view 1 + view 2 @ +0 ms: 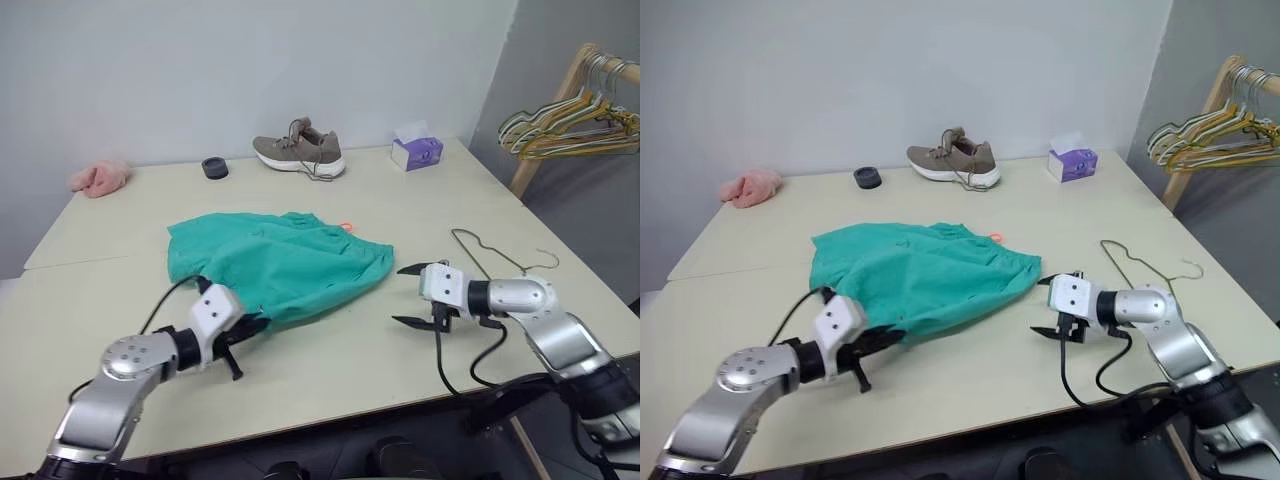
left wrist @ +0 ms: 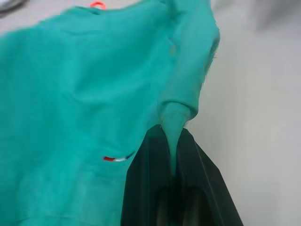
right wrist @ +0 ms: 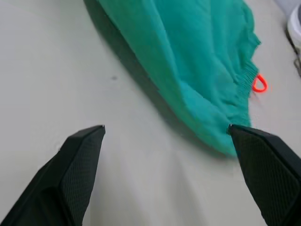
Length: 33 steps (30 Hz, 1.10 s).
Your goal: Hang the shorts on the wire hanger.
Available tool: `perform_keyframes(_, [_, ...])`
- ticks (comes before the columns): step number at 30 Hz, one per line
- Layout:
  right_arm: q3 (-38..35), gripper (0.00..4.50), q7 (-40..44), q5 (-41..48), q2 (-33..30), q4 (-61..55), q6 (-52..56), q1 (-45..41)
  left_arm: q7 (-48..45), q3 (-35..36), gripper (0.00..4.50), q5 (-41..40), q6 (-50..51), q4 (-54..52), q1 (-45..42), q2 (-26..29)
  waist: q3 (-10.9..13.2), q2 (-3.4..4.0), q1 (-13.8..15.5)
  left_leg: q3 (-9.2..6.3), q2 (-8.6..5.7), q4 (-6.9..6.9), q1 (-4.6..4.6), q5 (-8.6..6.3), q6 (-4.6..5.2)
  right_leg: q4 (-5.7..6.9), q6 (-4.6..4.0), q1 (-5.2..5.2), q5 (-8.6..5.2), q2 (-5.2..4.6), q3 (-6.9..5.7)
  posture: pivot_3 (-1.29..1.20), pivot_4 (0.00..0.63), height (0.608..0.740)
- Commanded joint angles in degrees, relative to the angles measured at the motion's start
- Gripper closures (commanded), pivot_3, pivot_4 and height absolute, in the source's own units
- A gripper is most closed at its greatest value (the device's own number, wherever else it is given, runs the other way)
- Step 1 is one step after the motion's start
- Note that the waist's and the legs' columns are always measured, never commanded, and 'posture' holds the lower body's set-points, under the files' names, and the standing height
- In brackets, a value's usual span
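Left pincer [image 1: 243, 330] clamped on hem of shorts [image 1: 275, 262]. Right pincer [image 1: 412, 295] wide, empty, just beside waistband end. Wire hanger [image 1: 492, 254] on table [image 1: 330, 370] behind right pincer.

Bare table [image 1: 330, 350] between shorts [image 1: 275, 260] and wire hanger [image 1: 490, 255] (unobstructed)
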Motion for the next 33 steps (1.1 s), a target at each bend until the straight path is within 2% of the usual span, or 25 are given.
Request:
perform_keyframes(1, [2.5, 0.00, -5.0, -6.3, 3.4, 11.6, -9.4, -6.8, -1.2, 4.9, 4.48, -3.4, 1.0, -2.6, 0.1, 1.6, 0.0, 0.01, 0.0, 0.00, -0.01, 0.00, -0.02, 0.00, 0.00, 0.00, -0.03, -0.02, 0.02, 0.00, 0.00, -0.18, 0.000, 0.740])
perform_keyframes(6, [7.7, 0.00, -13.6, -15.5, 9.8, 32.9, -21.2, -17.3, -1.1, 8.2, 4.48, -5.5, 3.2, -4.0, 0.0, 2.5, 0.0, -0.01, -0.4, 0.01, -0.01, 0.00, -0.01, 0.01, -0.01, 0.04, -0.08, -0.03, 0.06, 0.00, 0.01, -0.15, 0.000, 0.740])
perform_keyframes(13, [11.2, 0.00, -22.0, -22.5, 17.3, 50.9, -28.3, -26.2, -0.1, 10.1, 4.48, -6.6, 5.2, -5.8, 0.4, 2.5, -0.2, -0.14, -1.0, -0.06, -0.02, -0.01, 0.00, 0.02, -0.02, 0.08, -0.10, -0.02, 0.08, 0.01, 0.00, -0.14, 0.000, 0.740])
perform_keyframes(16, [11.4, 0.57, -26.2, -24.3, 18.3, 55.2, -29.5, -28.5, 0.4, 10.6, 4.50, -6.7, 5.9, -6.5, 0.8, 2.5, -0.3, -0.19, -1.2, -0.07, -0.02, -0.01, 0.04, 0.02, -0.03, 0.10, -0.12, 0.01, 0.09, 0.01, 0.01, -0.13, 0.000, 0.740])
perform_keyframes(27, [11.4, 4.41, -38.3, -30.0, 17.2, 61.2, -33.3, -34.9, 0.9, 7.7, 4.50, -6.3, 6.5, -6.2, -1.0, 2.1, -0.3, -0.18, -1.3, -0.06, -0.04, 0.01, 0.15, 0.02, -0.03, 0.46, -0.12, -0.04, 0.09, 0.04, 0.06, -0.15, 0.000, 0.740])
perform_keyframes(33, [12.2, 4.46, -43.3, -33.4, 13.9, 62.7, -34.4, -38.7, -0.8, 0.8, 4.50, -3.8, 4.5, -1.7, -7.6, 1.4, -0.3, -0.18, -1.3, -0.02, -0.07, 0.05, 0.27, 0.05, -0.01, 0.64, -0.12, 0.01, 0.09, 0.05, 0.11, -0.17, 0.000, 0.740])
